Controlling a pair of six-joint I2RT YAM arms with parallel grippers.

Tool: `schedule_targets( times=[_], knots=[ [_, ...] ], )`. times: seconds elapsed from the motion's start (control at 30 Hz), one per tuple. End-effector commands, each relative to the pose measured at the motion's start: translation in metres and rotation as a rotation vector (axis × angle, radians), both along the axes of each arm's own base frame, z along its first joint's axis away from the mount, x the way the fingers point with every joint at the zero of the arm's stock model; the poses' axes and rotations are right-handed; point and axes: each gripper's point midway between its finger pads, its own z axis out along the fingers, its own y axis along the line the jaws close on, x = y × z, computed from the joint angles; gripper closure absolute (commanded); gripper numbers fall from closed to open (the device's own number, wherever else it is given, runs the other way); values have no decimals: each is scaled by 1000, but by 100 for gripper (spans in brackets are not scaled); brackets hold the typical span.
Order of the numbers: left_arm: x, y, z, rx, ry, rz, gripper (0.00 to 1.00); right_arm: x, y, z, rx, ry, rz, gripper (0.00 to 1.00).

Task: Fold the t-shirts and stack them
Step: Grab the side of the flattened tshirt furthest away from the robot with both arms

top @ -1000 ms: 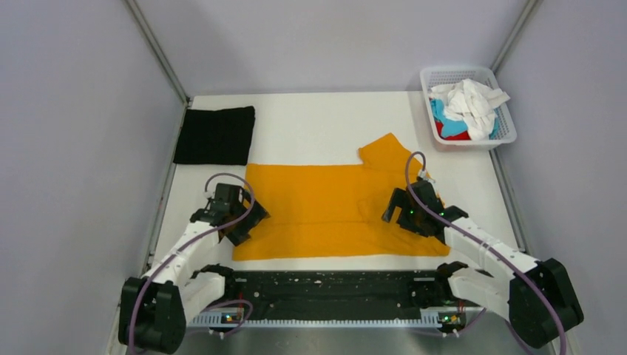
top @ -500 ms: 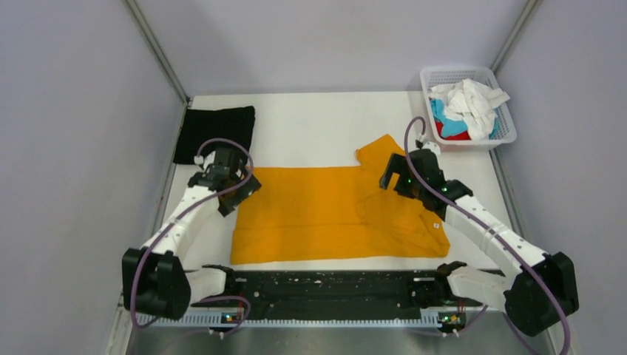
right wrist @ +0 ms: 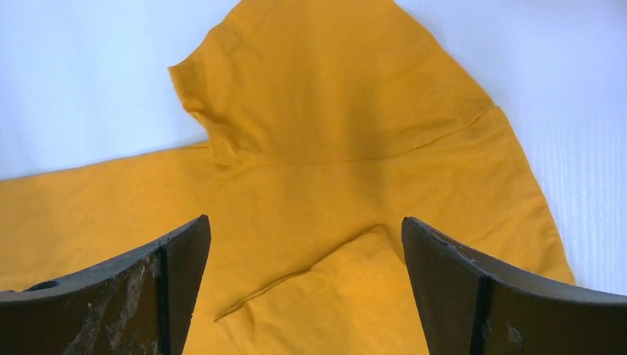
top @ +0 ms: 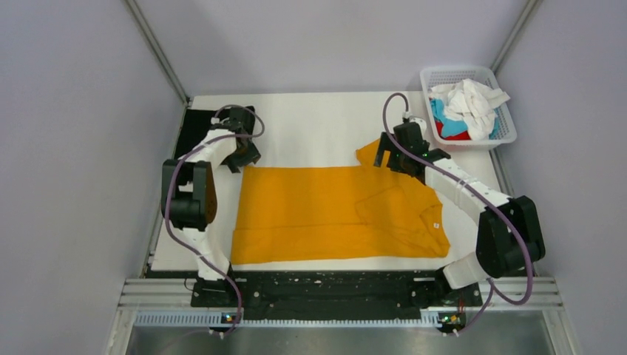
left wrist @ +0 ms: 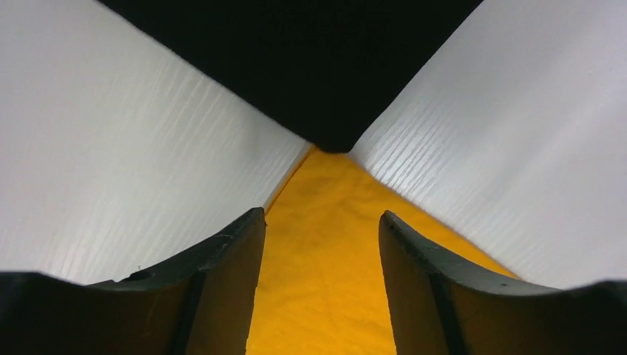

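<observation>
At the far-left corner of the mustard-orange t-shirt (top: pixel 325 211), the left fingers (left wrist: pixel 222 274) point down at the desk (top: pixel 318 126). They stand apart, one on each side of that corner. The cloth lies flat in the gap between them, and I see no pinch on it.

The shirt itself is spread across the middle of the desk with its long side running left to right. Its right end is folded in over the body, and a small white neck label (top: pixel 435 225) shows near the right edge. One sleeve (top: pixel 377 151) sticks out from the shirt's far-right part. The right fingers (right wrist: pixel 159 285) hang over that sleeve, spread wide and holding nothing, with the sleeve and a fold of the body showing between them in the wrist view.

Just beyond the shirt's far-left corner lies the folded black t-shirt (top: pixel 194 127). Its near corner meets the orange corner, or comes so close that I cannot tell them apart; the left arm (top: pixel 194 159) crosses over part of it.

Well off past the shirt's far-right side stands a white mesh basket (top: pixel 436 74). Crumpled in it are a white shirt (top: pixel 469 100) on top, a light-blue one (top: pixel 444 118) and a red one (top: pixel 455 135) underneath.
</observation>
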Motion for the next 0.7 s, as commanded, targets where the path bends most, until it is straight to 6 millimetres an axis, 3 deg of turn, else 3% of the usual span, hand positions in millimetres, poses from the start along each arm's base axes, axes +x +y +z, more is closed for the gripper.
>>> schedule_targets(
  times=[0.0, 0.27, 0.4, 0.67],
  knots=[
    [26, 1, 6, 17, -20, -27, 40, 25, -4, 13, 15, -44, -13, 1],
    [18, 8, -26, 54, 75, 5, 47, 33, -7, 1, 42, -25, -18, 1],
    [12, 1, -38, 20, 113, 9, 49, 32, -7, -7, 42, -7, -17, 2],
    [5, 4, -48, 39, 145, 44, 59, 31, -2, -17, 58, 16, 8, 2]
  ],
)
